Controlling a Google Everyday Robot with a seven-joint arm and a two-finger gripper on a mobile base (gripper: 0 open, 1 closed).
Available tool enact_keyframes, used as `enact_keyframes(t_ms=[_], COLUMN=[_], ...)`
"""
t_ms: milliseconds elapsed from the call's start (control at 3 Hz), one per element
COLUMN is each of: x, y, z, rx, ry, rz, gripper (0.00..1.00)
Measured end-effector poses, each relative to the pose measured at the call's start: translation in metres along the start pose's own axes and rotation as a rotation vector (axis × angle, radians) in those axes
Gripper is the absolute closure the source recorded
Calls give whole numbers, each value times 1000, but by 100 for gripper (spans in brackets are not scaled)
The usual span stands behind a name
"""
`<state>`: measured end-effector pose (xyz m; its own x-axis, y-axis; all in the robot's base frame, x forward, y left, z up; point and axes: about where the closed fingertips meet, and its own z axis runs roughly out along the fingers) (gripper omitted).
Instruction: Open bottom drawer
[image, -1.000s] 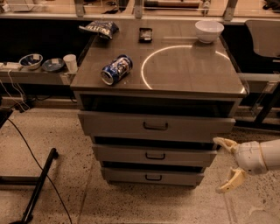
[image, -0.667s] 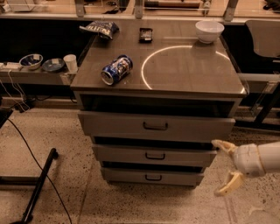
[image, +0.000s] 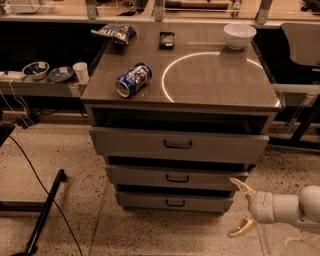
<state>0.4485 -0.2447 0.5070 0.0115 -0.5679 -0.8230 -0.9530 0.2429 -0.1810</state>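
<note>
The grey cabinet (image: 180, 75) has three drawers. The bottom drawer (image: 174, 202) is the lowest, with a flat grey front and a small dark bar handle (image: 175, 203) at its centre. The middle drawer (image: 176, 177) and the top drawer (image: 178, 145) sit above it. My gripper (image: 240, 207) comes in from the right edge on a white arm. It is open, with its two tan fingers (image: 242, 186) spread one above the other. It hangs just right of the bottom drawer's right end, apart from the handle.
On the cabinet top lie a blue can (image: 133, 80) on its side, a snack bag (image: 114, 33), a small dark object (image: 166, 39) and a white bowl (image: 239, 35). A low shelf at left holds bowls (image: 36, 70) and a cup (image: 80, 71). A black stand leg (image: 44, 212) and cable cross the floor at left.
My gripper has moved a little to the left and down, closer to the right end of the bottom drawer. The drawers have not moved.
</note>
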Motion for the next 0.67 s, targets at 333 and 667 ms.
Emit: enact_keyframes(t_ms=[333,667], x=[25,54], y=[4,-6], z=[20,49], rx=[1,8], ry=[-34,24], rz=[-28,-27], gripper=[0,0])
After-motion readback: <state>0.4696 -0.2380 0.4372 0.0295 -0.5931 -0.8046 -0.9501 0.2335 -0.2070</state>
